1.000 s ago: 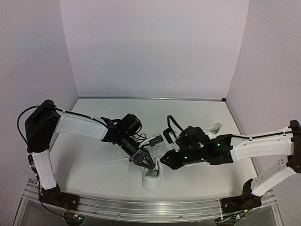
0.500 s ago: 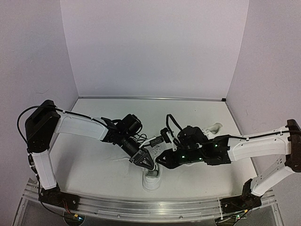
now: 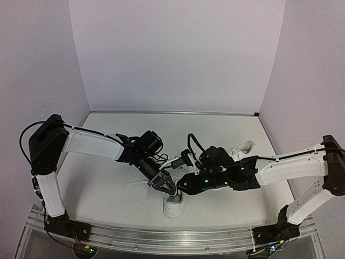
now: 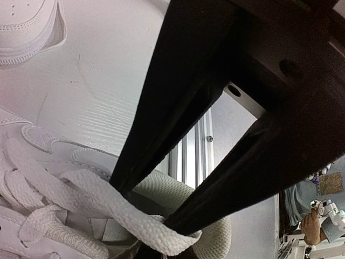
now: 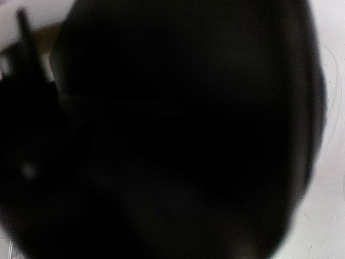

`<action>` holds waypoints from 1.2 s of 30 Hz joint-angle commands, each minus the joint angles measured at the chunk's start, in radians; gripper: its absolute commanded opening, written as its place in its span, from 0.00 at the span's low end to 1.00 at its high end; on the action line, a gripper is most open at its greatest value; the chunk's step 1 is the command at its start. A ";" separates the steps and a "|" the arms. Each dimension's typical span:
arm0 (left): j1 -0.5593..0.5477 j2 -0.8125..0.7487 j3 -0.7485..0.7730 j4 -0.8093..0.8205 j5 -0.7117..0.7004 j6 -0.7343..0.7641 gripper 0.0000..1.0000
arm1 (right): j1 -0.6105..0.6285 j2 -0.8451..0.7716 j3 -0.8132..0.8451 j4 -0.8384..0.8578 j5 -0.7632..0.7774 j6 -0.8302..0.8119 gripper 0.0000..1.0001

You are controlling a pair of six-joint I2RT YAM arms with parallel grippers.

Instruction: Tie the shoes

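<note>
The left end effector (image 4: 144, 209) was open, its two fingers apart, with a flat white lace (image 4: 129, 216) at the tips. The laced white sneaker (image 3: 173, 208) lay directly beneath it on the desk (image 3: 108, 205), heel opening under the fingertips. The right end effector (image 3: 183, 183) stood just beside the left one, above the same sneaker. Whether it was open or closed could not be told: its wrist view was almost wholly dark. The second sneaker (image 3: 243, 147) lay well apart, beyond the right arm.
</note>
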 commanded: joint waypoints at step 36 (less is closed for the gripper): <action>0.072 -0.231 -0.056 0.008 -0.180 -0.033 0.43 | -0.003 -0.176 -0.010 -0.079 0.107 0.043 0.00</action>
